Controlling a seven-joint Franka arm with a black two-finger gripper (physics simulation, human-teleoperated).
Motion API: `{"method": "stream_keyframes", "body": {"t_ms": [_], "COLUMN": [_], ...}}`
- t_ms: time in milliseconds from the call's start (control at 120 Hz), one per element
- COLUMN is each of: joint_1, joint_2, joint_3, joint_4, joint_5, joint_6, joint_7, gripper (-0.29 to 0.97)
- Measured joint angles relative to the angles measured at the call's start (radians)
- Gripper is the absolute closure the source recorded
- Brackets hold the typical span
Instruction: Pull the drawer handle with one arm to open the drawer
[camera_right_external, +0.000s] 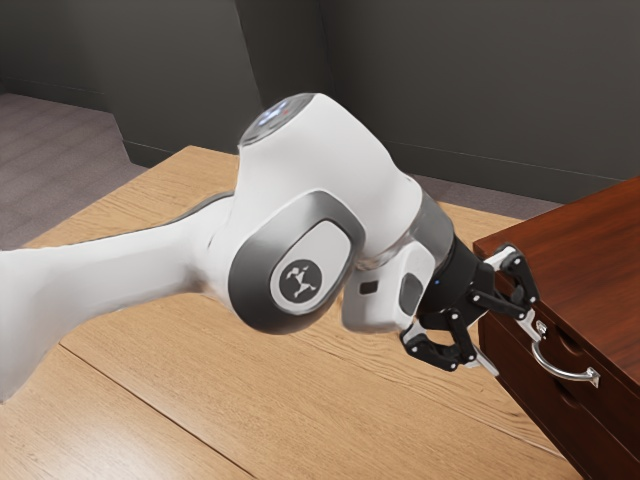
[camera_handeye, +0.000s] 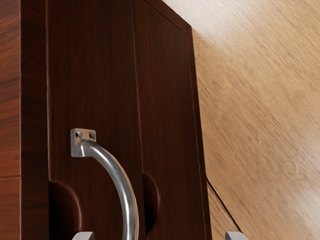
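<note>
**Exterior view.** My arm, white with grey joint caps, comes in from the exterior view's left across the light wooden counter. A dark red-brown cabinet stands on the counter at the exterior view's right. The black fingers are spread wide and grip nothing. The upper silver tip lies beside the drawer handle's upper mount, and the lower tip lies beside the lower part of the cabinet's front edge. The drawer handle, a curved bar of bright metal, is mounted on the front of the drawer. It sits just beyond the tips, on the side away from my arm, and I see no contact between either finger and the bar.

**Wrist view.** The drawer handle starts at a small two-screw plate ahead of the fingers and arcs back toward my hand. It passes between the two silver fingertips, nearer to one than to the other. Two rounded recesses are cut into the drawer front behind the bar, one on each side of it. The counter shows past the cabinet's edge, on the side of the farther fingertip. I cannot tell from either view whether the drawer front stands out from the cabinet's face
</note>
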Motion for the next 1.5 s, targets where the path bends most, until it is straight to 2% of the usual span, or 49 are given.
{"method": "stream_keyframes", "body": {"t_ms": [433, 700, 817, 1058, 1500], "joint_1": [-0.01, -0.023, -0.02, -0.022, -0.037], "joint_2": [0.055, 0.042, -0.014, -0.15, -0.344], "joint_3": [0.0, -0.001, -0.001, 0.0, 0.013], "joint_4": [0.001, -0.037, -0.094, -0.237, -0.417], "joint_5": [-0.031, -0.02, -0.003, 0.007, 0.002], "joint_6": [0.05, 0.067, 0.07, 0.073, 0.076], "joint_7": [0.012, 0.021, 0.024, 0.029, 0.04], "gripper": [0.41, 0.62, 0.68, 0.73, 0.76]}}
